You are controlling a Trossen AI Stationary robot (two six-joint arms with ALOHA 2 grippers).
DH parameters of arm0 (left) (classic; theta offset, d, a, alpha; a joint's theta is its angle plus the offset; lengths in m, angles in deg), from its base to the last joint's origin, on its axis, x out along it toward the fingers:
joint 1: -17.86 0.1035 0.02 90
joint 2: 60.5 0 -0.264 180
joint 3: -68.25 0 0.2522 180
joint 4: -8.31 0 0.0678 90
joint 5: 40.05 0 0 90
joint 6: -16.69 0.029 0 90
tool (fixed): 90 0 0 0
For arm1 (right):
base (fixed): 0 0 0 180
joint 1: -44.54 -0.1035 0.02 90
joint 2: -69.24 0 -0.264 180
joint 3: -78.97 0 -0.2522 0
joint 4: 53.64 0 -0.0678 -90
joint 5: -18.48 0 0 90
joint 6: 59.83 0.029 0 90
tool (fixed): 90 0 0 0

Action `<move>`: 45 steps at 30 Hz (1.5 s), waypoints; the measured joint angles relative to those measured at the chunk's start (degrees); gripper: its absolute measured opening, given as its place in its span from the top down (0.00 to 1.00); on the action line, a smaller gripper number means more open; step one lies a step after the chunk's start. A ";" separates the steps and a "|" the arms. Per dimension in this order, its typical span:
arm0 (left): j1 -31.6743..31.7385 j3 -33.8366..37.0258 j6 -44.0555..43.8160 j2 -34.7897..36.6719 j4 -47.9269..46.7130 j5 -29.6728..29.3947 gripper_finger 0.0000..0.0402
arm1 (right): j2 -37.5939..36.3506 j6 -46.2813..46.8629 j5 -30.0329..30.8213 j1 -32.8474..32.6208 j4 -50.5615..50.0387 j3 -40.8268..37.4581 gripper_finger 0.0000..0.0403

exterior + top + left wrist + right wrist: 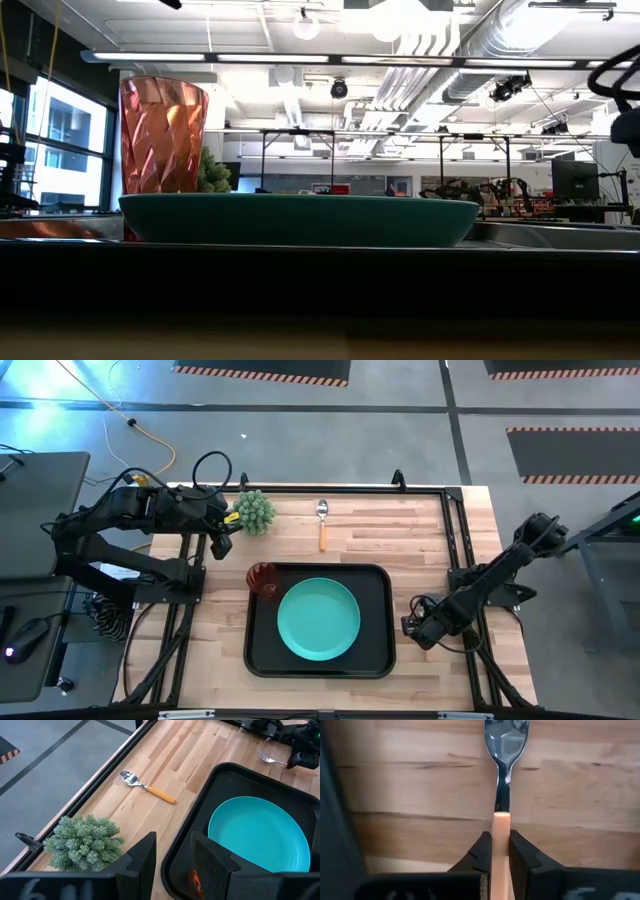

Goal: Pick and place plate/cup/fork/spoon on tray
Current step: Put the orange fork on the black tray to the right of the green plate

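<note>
Pinching the fork [501, 820] by its light orange handle, right gripper [499, 851] sits low over bare wood beside the tray [378, 585]. Risk: slim handle could pivot or slip between the fingers on lifting, since the silver tines extend well forward of the grip. Left gripper [172, 855]: fingers spread, holding nothing, cup [263, 579] below.
</note>
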 joint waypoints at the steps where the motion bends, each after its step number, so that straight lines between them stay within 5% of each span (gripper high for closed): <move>1: 0.02 0.00 0.00 0.00 -0.02 0.00 0.71 | 0.00 -0.06 0.53 0.20 -0.41 0.32 0.96; 7: 0.01 0.00 0.00 -0.02 -0.01 0.00 0.71 | 0.00 -0.12 3.45 1.23 -1.15 3.18 0.96; 31: 0.00 0.00 -0.06 -0.02 -0.01 0.02 0.71 | -0.08 -7.92 31.07 8.98 -5.07 19.97 0.96; 39: 0.02 0.00 -0.04 -0.02 -0.02 0.02 0.71 | 3.13 -17.32 30.81 14.28 -10.17 29.36 0.96; 45: 0.02 0.00 -0.04 -0.02 -0.02 0.02 0.71 | 9.40 -18.01 23.53 16.55 -17.95 35.78 0.96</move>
